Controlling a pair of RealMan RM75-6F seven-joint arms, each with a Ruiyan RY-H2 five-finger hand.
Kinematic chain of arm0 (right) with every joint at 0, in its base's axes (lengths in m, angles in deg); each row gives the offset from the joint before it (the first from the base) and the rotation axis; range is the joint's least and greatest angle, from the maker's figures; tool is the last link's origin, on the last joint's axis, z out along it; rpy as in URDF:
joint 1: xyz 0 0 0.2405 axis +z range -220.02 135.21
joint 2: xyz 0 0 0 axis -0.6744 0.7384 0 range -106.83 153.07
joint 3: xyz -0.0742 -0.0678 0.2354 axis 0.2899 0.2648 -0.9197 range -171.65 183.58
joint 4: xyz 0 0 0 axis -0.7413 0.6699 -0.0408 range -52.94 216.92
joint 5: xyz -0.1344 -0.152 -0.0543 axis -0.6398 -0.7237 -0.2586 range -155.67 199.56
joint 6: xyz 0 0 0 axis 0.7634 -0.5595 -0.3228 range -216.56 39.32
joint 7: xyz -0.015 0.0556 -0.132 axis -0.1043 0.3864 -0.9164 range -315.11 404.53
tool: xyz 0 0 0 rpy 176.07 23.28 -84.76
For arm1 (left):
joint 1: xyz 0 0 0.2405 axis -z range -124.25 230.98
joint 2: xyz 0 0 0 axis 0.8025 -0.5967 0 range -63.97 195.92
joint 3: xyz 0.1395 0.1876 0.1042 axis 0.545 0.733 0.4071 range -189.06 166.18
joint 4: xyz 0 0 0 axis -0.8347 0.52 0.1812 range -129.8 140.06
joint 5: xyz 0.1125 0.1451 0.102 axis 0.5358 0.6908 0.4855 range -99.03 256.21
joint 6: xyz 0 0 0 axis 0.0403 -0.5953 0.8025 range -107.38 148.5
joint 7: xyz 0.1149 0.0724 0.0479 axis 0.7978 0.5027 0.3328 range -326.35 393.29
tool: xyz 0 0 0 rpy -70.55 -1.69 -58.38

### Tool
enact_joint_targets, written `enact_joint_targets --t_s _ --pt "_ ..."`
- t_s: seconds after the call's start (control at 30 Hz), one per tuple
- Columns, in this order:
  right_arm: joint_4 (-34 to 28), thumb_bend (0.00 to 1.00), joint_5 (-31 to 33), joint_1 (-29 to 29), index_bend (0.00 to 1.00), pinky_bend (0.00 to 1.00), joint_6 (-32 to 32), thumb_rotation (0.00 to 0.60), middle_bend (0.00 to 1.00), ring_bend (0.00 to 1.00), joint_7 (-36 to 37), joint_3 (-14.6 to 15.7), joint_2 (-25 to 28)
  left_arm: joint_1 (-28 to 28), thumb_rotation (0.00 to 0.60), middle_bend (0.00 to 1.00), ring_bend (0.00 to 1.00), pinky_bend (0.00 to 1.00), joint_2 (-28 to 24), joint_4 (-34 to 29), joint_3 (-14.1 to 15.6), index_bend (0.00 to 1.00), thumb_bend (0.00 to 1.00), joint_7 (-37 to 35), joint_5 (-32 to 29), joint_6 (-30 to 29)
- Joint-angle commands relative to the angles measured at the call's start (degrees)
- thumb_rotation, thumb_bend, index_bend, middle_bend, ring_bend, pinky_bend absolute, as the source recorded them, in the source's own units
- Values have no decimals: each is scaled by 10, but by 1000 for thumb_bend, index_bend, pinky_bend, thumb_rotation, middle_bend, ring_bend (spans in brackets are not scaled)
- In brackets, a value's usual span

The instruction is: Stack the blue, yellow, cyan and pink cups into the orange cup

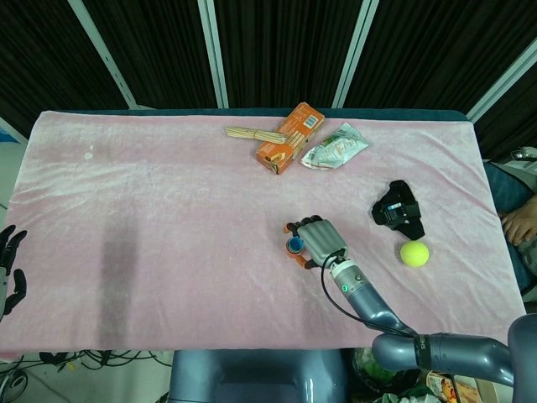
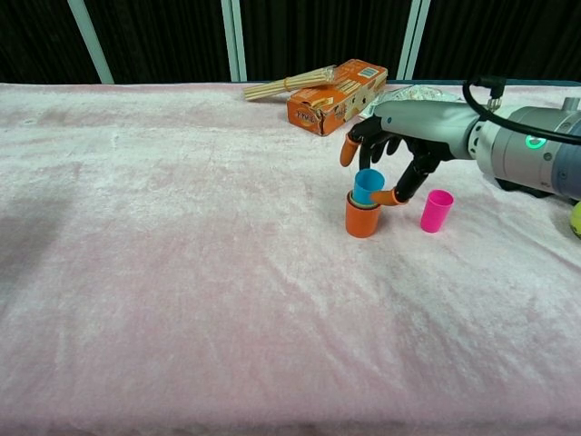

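The blue cup (image 2: 368, 185) is seated partway in the orange cup (image 2: 361, 219), w/ a yellow rim just visible between them, so the yellow cup is judged already nested. The stack stands upright on the worktop (image 2: 182, 272), near centre-right. The right robot hand (image 2: 392, 154) hovers above and just beside the blue cup; fingers are spread apart, and one fingertip is close to the cup's side, approx. touching, but contact can't be confirmed from the chest view. No real grip is seen, so the hand is read as loosened, holding nothing. The left robot hand (image 1: 10, 269) sits idle at the worktop's left edge, off the cloth, fingers apart, nothing held.

Step in hand: release of the blue cup. To be done well, the fingers should be lifted straight up, not swept sideways, as the light stack could be tipped or dragged on the soft cloth. If the blue cup sits tilted, a gentle press on its rim from above would seat it.

The pink cup (image 2: 436, 210) stands upright just right of the stack, apart from it; it should be taken by the side wall and kept mouth-up before insertion. A cyan cup isn't clearly seen; possibly hidden inside the stack, can't tell.
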Motion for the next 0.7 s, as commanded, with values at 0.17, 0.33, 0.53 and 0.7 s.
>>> enact_joint_targets --t_s 0.17,0.33,0.53,0.7 --pt "-15 170 14 -7 146 204 -10 600 156 188 -4 2 19 0 600 36 0 0 0 -1 0 92 707 1 -1 1" --pt "-26 171 16 -15 153 204 -16 600 196 189 -9 11 38 0 600 35 0 0 0 -1 0 92 707 1 0 1" --pt "-23 173 20 -27 237 204 -14 600 235 190 -6 28 45 0 600 35 0 0 0 -2 1 92 707 1 0 1" --pt "11 185 2 -46 288 204 -18 600 272 191 15 46 23 0 600 35 0 0 0 -3 1 92 707 4 0 1"
